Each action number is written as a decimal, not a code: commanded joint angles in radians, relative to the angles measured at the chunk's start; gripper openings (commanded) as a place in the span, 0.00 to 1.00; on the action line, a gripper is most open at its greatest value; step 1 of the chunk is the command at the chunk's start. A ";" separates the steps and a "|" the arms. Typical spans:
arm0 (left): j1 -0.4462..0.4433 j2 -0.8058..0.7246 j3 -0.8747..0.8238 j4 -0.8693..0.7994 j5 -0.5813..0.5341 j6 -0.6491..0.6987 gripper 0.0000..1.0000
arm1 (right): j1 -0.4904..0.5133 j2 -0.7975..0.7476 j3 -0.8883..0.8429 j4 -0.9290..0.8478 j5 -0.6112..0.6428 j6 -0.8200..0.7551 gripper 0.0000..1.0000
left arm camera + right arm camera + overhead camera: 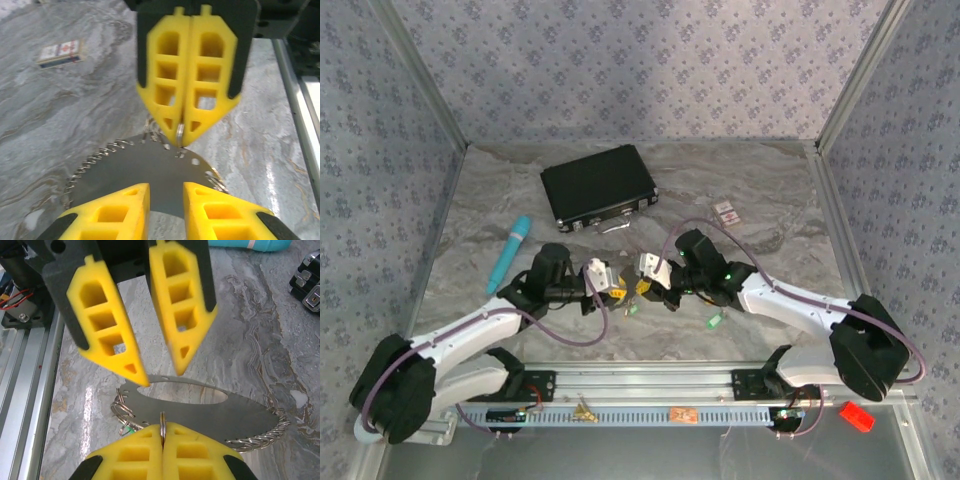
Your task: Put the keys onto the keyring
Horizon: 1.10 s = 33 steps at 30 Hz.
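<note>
The keyring (150, 170) here is a flat dark oval metal plate (215, 412) with a long hole and small split rings along its rim, held above the marble table between the two grippers. My right gripper (162, 427) is shut on one small split ring (162, 419) at the plate's edge, seen also in the left wrist view (182, 140). My left gripper (166, 187) stands over the opposite edge, its fingers a narrow gap apart with nothing seen between them (160, 377). A green key (715, 322) lies near the right arm. Another green bit (127, 429) hangs among the rings.
A black case (598, 187) lies at the back. A teal stick (510, 253) lies to the left, and a white-and-pink card (726, 212) to the back right. The metal rail (650, 385) runs along the near edge, with a red object (857, 415) at its right.
</note>
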 commanded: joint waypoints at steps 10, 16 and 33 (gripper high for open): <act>-0.033 0.041 0.025 0.030 0.067 0.068 0.23 | 0.053 -0.002 0.041 -0.036 0.013 -0.067 0.00; -0.041 0.034 0.022 0.028 0.066 0.056 0.19 | 0.081 0.021 0.060 -0.032 0.047 -0.069 0.00; -0.050 0.020 0.026 -0.007 0.055 0.065 0.17 | 0.117 0.046 0.088 -0.071 0.170 -0.104 0.00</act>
